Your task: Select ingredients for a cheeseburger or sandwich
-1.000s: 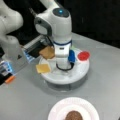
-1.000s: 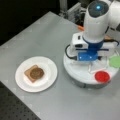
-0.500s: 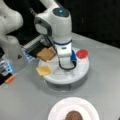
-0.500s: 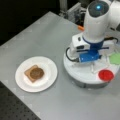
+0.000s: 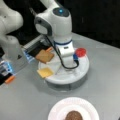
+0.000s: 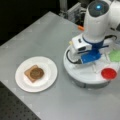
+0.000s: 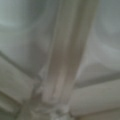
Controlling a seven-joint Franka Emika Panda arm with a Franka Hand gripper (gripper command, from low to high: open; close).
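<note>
Little has moved: we hover low over the tray (image 5: pixel 82 72), gripper hidden, state untellable. Toast (image 6: pixel 29 75) and patty (image 6: pixel 36 72) are plated; cheese (image 5: pixel 45 72) needs a grasp.

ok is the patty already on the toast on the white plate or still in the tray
On the toast. In a front view the patty lies on a toast square on the white plate, away from the tray.

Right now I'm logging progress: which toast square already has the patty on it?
The toast square on the white plate carries the brown patty. The other toast lies bare on the round tray, beside the cheese square.
</note>
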